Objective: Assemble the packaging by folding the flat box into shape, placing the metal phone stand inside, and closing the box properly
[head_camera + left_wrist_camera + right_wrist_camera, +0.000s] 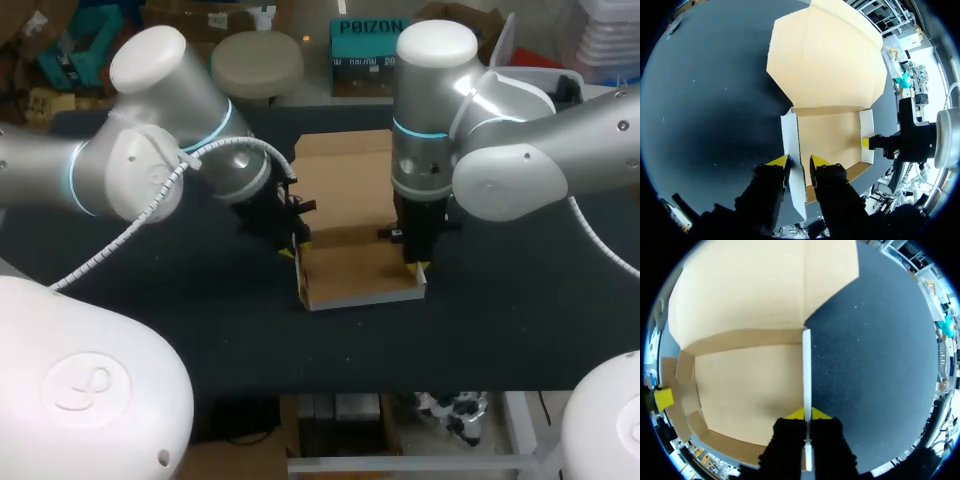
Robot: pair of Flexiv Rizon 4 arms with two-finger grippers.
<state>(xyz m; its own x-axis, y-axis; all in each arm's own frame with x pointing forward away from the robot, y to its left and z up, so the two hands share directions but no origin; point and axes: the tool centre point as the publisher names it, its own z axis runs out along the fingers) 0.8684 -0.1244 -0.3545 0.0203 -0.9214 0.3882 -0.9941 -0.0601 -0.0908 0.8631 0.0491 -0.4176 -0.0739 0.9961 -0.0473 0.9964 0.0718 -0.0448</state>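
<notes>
Right wrist view: claw (807, 414) on wall (806, 365)

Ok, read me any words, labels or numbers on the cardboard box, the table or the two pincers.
None: the cardboard box is plain brown and white, the table has a black top with no print, and neither the left pincer nor the right pincer carries any readable mark.

Even overhead room light, fairly bright. Soft glare on white shells of left arm (150, 60) and right arm (437, 45). Black desk (520, 320) matte, uniformly dark. Cardboard box (350, 230) evenly lit; faint shadow inside under right tool (414, 266). Left wrist view: desk darker beside left tool (799, 162)
</notes>
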